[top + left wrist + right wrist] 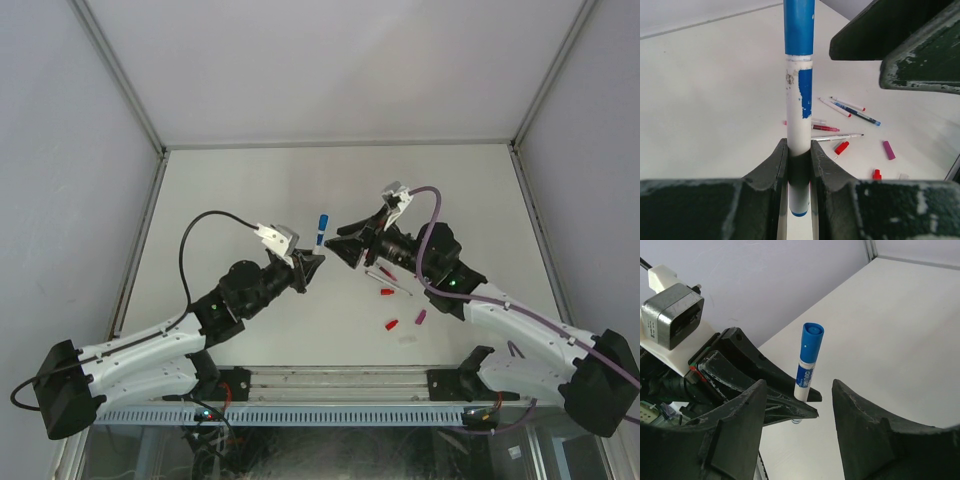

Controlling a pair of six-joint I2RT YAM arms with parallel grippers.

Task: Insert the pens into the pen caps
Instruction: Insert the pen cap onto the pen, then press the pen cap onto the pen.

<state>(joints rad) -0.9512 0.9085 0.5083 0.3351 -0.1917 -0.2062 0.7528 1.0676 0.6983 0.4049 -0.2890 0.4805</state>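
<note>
Left gripper (799,150) is clamped on the capped blue pen (799,120), held roughly upright. Your right gripper (342,247), jaws apart, stands just beside its cap (812,342), nearest the loose pens (857,114).

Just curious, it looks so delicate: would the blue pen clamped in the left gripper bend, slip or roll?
The blue pen looks like a rigid plastic tube, so it probably will not bend in the left gripper. Its round, smooth barrel would likely roll if laid on the table, and might slip in a loose grip. Being thin, it is probably light.
</note>
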